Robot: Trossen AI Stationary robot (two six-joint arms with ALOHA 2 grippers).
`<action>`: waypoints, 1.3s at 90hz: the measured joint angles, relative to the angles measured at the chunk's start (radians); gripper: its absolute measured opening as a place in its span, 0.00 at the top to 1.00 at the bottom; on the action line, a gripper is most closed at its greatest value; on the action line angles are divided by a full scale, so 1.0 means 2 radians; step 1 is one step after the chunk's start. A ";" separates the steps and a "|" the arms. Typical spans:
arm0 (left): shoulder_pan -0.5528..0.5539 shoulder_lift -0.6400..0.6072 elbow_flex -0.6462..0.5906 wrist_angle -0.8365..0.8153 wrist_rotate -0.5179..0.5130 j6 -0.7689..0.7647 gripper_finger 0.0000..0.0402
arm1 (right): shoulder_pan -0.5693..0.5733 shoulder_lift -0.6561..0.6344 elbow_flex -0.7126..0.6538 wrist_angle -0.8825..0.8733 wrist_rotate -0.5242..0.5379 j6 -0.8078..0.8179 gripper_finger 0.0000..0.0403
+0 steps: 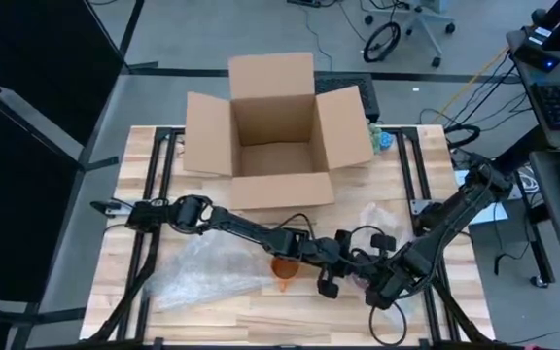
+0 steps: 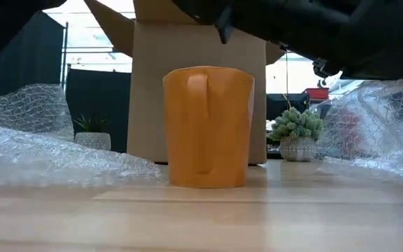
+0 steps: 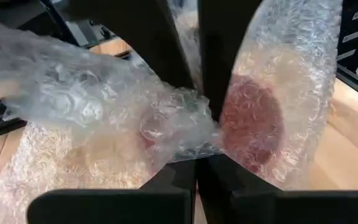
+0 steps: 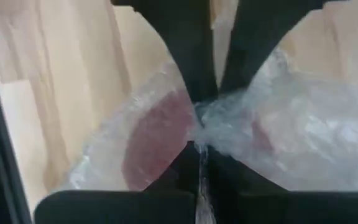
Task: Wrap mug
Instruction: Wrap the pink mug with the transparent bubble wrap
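Note:
An orange mug [image 1: 285,267] [image 2: 207,126] stands upright on the wooden table, its handle toward the near edge, with no gripper on it. Just to its right lies a bundle of clear bubble wrap [image 1: 358,277] [image 3: 104,106] [image 4: 303,137] with something dark red and round [image 3: 250,121] [image 4: 157,140] showing through it. My left gripper [image 1: 331,277] [image 3: 196,93] and my right gripper [image 1: 369,284] [image 4: 204,118] are both shut on this wrap. A second bubble wrap sheet [image 1: 202,272] lies flat at the near left. My left gripper pinches a bunched, gathered fold of the bubble wrap [image 3: 185,124] between its two fingers, several layers thick. It comes in from the table's left. My right gripper pinches another bunched part of the same wrap [image 4: 213,124] between its two fingers, coming from the table's right. The wrap spreads out on both sides of the fingers.
An open cardboard box [image 1: 275,131] stands at the far middle of the table, behind the mug. A small potted plant [image 1: 382,139] [image 2: 296,129] sits beside its right flap. More bubble wrap [image 1: 372,216] lies right of centre. Black frame rails [image 1: 154,194] cross the tabletop.

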State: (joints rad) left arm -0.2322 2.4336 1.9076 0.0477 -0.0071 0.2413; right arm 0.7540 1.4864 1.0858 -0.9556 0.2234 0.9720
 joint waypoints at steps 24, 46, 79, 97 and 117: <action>0.000 0.000 0.000 0.004 0.001 -0.001 1.00 | 0.002 0.003 -0.015 0.018 -0.038 0.009 0.71; 0.000 0.000 0.000 0.008 0.001 -0.002 1.00 | -0.004 -0.015 0.055 -0.061 -0.047 -0.007 0.58; 0.000 0.001 0.000 0.013 0.003 -0.002 1.00 | 0.003 -0.016 -0.045 0.040 -0.015 0.015 0.75; 0.000 0.001 0.000 0.017 0.003 0.000 1.00 | 0.009 -0.006 -0.126 0.172 -0.036 0.040 0.94; -0.005 0.001 -0.001 0.033 0.009 0.000 1.00 | 0.003 -0.007 -0.132 0.166 -0.045 0.042 0.96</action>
State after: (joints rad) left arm -0.2426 2.4366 1.9056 0.1141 0.0101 0.2410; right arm 0.7606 1.4727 0.8209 -0.6240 0.1333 1.0562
